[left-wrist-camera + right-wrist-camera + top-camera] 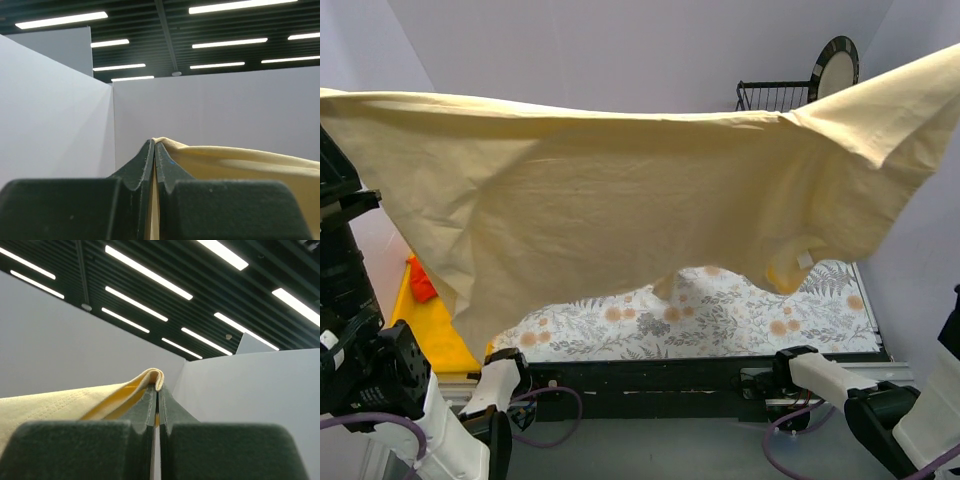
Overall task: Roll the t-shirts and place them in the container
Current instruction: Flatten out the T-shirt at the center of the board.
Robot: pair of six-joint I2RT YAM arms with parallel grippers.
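Note:
A pale cream t-shirt (620,200) hangs spread wide across the top view, stretched high above the table between its two upper corners at the left and right frame edges. Both grippers are outside that view. In the left wrist view my left gripper (154,145) is shut, and a fold of the cream cloth (240,160) comes out at its tips and trails right. In the right wrist view my right gripper (158,390) is shut on a doubled cloth edge (60,405) that trails left. A red-orange garment (421,282) lies at the table's left.
A floral cloth (720,320) covers the table under the hanging shirt. The red-orange garment rests on a yellow tray (430,330). A black wire rack (775,95) and a round plate (837,65) stand at the back right. Pale partition walls enclose the cell.

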